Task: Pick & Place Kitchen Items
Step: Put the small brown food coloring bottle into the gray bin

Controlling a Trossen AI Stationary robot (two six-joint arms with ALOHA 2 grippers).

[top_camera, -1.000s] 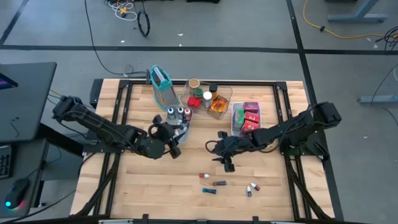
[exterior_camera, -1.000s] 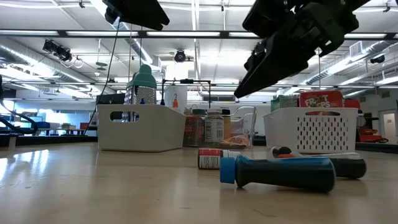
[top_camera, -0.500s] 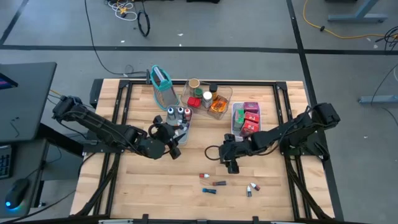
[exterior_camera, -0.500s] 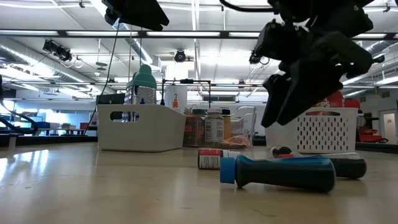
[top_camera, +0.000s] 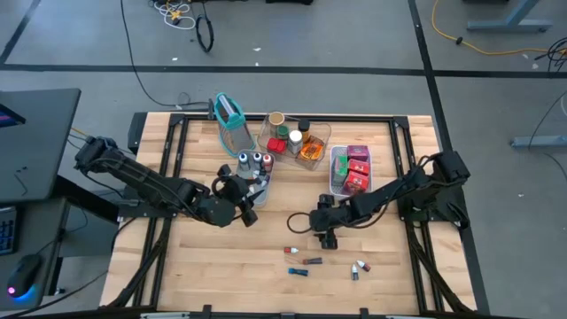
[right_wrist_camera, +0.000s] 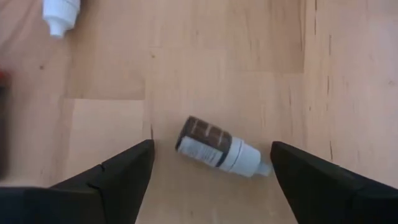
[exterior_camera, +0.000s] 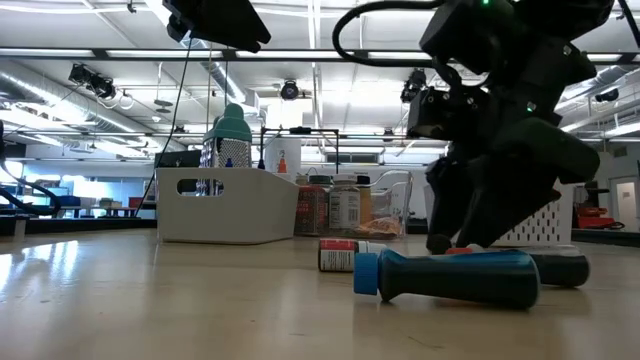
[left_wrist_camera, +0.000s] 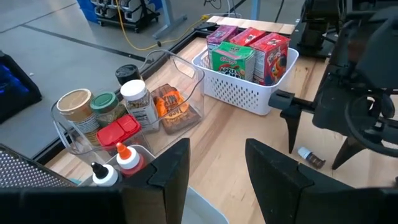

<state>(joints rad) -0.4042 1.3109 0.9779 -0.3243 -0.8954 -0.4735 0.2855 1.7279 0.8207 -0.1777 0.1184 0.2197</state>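
Right gripper: spread wide, empty, low over the table at 6 o'clock of the white basket.
Vial: lying flat between its fingers, untouched.
Left gripper: part open, empty, beside the grey tray.

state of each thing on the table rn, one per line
right gripper: open, straddling a vial
brown vial: lying on its side, capped
blue vial: lying on its side
left gripper: parted, holding nothing
white basket: upright, filled with packets
clear bin: holds upright jars
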